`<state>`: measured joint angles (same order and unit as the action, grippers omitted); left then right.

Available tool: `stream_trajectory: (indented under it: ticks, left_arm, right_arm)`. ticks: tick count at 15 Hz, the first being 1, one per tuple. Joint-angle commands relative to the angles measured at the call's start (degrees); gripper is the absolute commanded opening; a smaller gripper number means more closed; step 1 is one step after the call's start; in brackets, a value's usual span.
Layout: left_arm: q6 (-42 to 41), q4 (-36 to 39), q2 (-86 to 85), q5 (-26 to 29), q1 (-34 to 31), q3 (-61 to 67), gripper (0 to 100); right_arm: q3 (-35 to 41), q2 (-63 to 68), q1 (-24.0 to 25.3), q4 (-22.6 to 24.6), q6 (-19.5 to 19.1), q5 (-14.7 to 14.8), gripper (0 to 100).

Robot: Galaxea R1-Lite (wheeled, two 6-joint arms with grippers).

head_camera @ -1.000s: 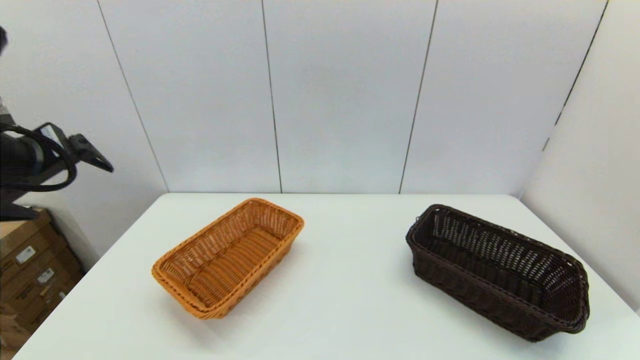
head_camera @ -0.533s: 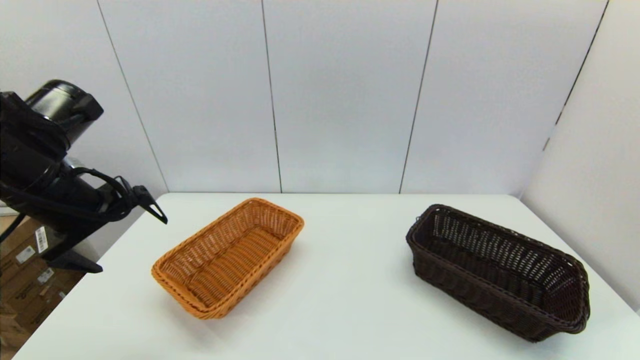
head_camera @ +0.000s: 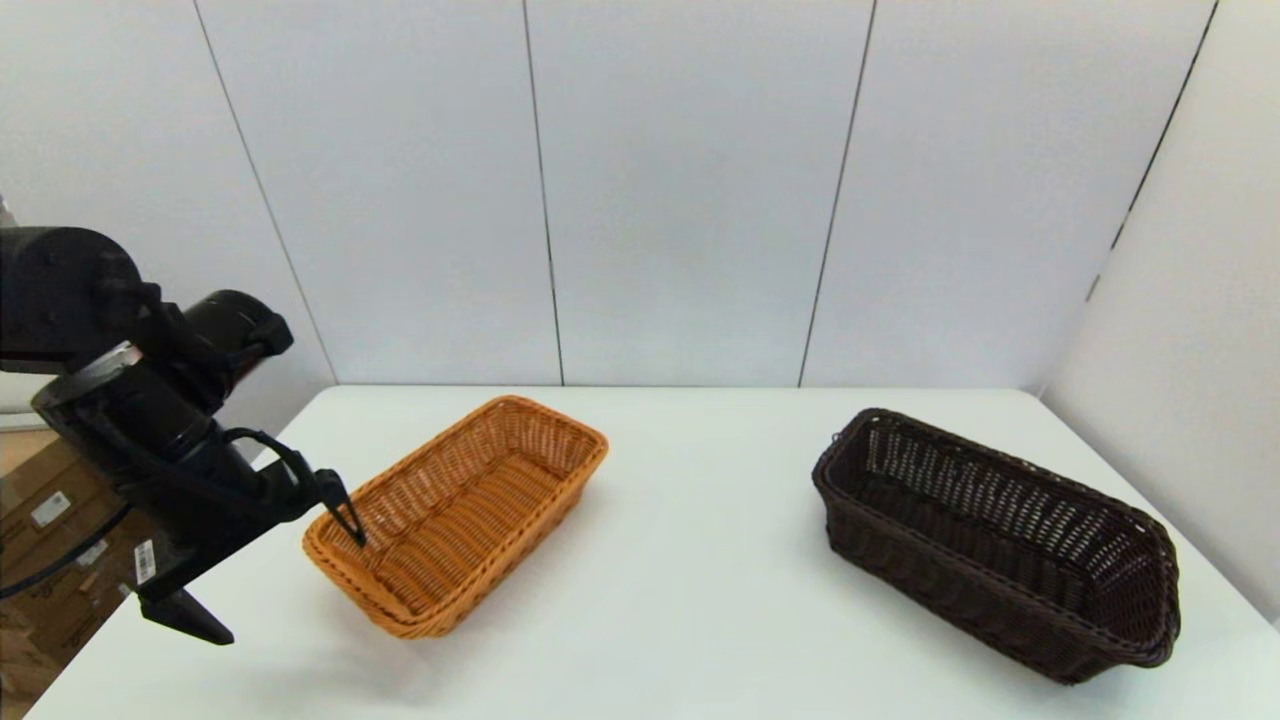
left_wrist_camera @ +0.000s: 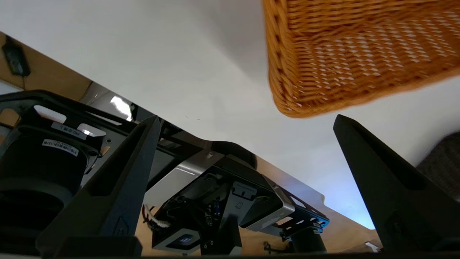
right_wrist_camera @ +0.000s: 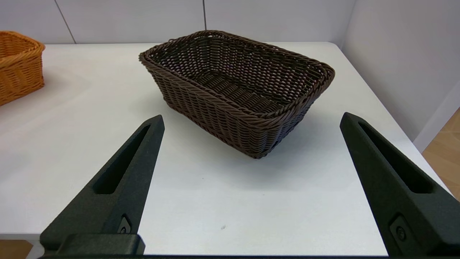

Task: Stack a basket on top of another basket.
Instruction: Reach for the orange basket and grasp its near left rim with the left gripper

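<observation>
White table [head_camera: 680, 600] w/ orange basket [head_camera: 455, 515] on left, dark brown basket [head_camera: 995, 540] on right, well apart.

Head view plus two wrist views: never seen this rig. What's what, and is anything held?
It is a two-armed robot at a white table. The head view looks down from the robot's head. Each wrist view sits behind one arm's two black fingers.

On the table are an orange basket on the robot's left and a dark brown basket on its right, well apart.

The left gripper is at the orange basket's near left corner with its jaws wide open: one finger over the rim, the other outside. The right gripper is out of the head view, jaws open, facing the dark brown basket from a distance. Nothing is held.
</observation>
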<state>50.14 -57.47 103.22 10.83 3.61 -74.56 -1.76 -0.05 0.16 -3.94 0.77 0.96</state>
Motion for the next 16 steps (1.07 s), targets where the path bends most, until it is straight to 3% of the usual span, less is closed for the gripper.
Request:
stream_trajectory:
  ticks: [1, 16]
  left_arm:
    - [1.89, 1.22, 7.7, 0.16, 0.0, -1.2, 100]
    - [2.68, 5.17, 26.16, 0.25, 2.81, -8.41, 100]
  right_arm:
    - [0.0, -0.04, 0.02, -0.02, 0.02, 0.0, 100]
    - [0.0, -0.04, 0.02, -0.02, 0.02, 0.0, 100]
